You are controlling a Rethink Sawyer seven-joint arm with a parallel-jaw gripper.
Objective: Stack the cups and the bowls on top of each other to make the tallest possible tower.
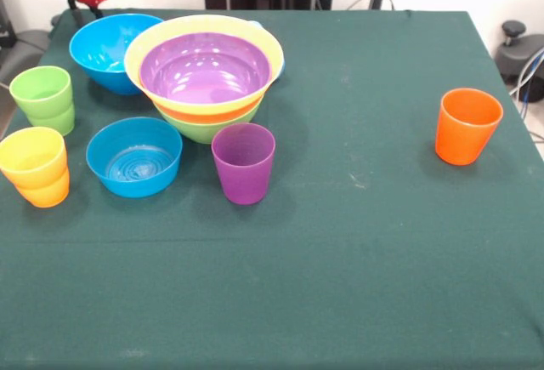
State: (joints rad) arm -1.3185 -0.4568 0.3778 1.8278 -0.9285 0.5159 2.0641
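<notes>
Tower (204, 76) ringed by blue bowls (134, 156), purple cup (244, 163), single cups at left; orange cup (467, 125) well apart. Claw state: cannot tell.

You'll find the tower (204, 76) at table centre-left, with the rear bowl (109, 49) just beside it at 10 o'clock, the front bowl (134, 157) at 7, the near cup (243, 164) at 5, the lone cup (467, 126) well apart at 4, and single cups at 9 (44, 99) and 8 (36, 167)

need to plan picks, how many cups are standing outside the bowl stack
4 visible: green cup and yellow cup at left, purple cup before the tower, orange cup right. Others may be hidden.
</notes>
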